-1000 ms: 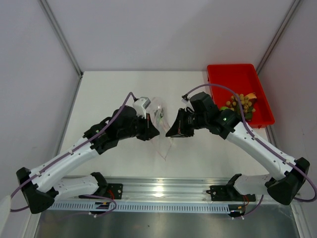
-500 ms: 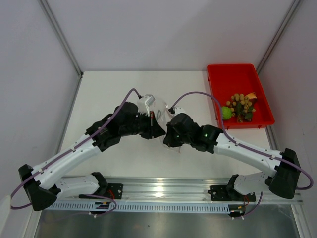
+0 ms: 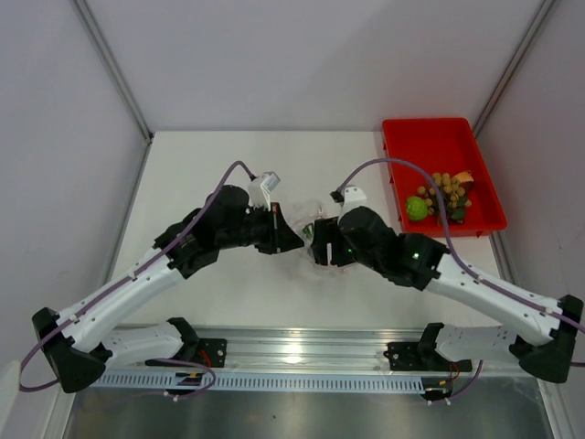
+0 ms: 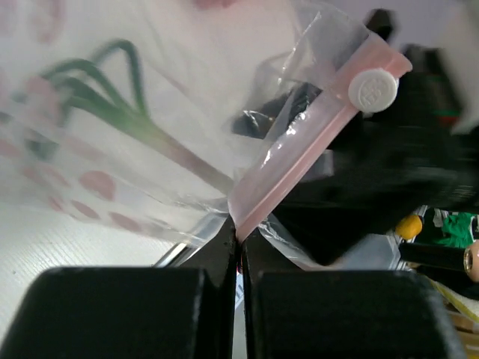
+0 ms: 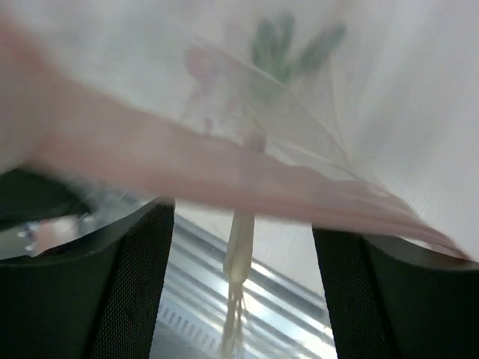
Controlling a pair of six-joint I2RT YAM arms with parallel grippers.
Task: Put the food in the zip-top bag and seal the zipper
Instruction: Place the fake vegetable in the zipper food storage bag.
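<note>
My left gripper (image 4: 239, 238) is shut on the lower end of the zipper (image 4: 314, 142), the pinkish strip with a white slider (image 4: 372, 90), and holds the clear dotted zip-top bag (image 3: 309, 212) up off the table. The green onion (image 4: 127, 112) lies inside the bag. My right gripper (image 5: 243, 224) stands open under the bag's mouth, and the onion's pale root end (image 5: 239, 254) hangs between its fingers (image 5: 142, 254) without touching them. Both grippers (image 3: 294, 240) (image 3: 317, 249) meet at the table's middle. The tan fruit bunch (image 3: 445, 187) and green fruit (image 3: 418, 208) lie in the tray.
The red plastic tray (image 3: 430, 123) stands at the table's back right. A metal rail (image 3: 292, 366) with both arm bases runs along the near edge. Grey walls close in the table on the left, the back and the right.
My right gripper has opened, and the green onion now hangs from the bag's mouth. The right arm moved left, then eased back. The left gripper kept its hold on the zipper.
</note>
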